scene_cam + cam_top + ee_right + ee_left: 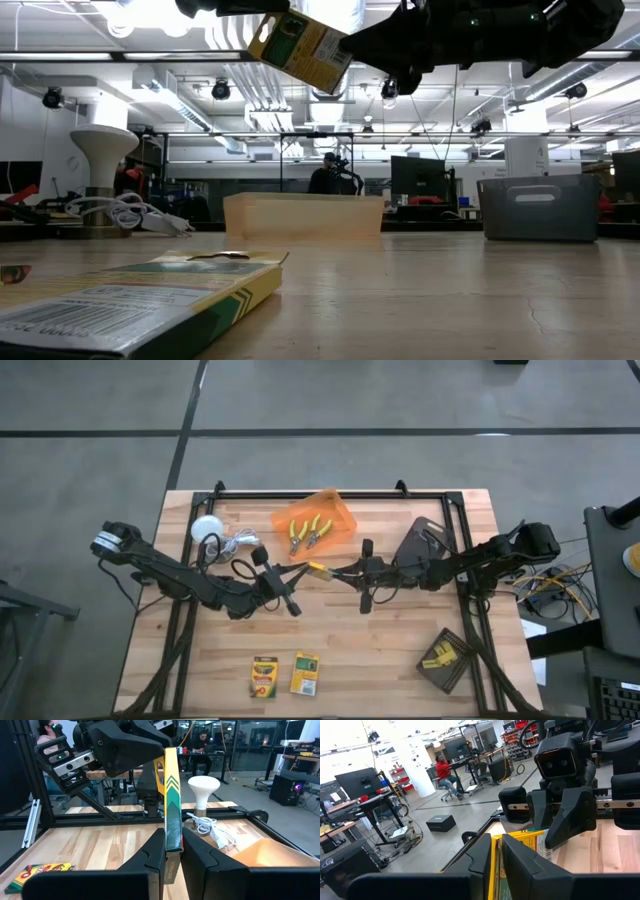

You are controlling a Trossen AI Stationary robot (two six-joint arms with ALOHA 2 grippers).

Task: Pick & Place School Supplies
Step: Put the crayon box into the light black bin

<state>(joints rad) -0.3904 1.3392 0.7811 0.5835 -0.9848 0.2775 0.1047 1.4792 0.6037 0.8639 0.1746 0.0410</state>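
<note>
Hanging above the table's middle, the crayon box (317,568) sat pinched between both arms, the right gripper (172,851) clamped on its edge from three o'clock, the left gripper (496,851) barely loosening at nine, which I judged should open fully before the right pulled away toward the orange bin (330,512) at twelve.

I am counting three crayon boxes: one raised between my arms (317,568), two lying flat at table's near edge, red-fronted one (265,677) and green-fronted one (304,673). I am seeing two yellow-handled pliers (309,533) lying in one translucent orange bin (340,512). I am making out a cluster of small yellow blocks (438,657) on one dark tray (452,672); exact number not readable. I am noting one white bulb-shaped lamp with cable (207,528).
</note>
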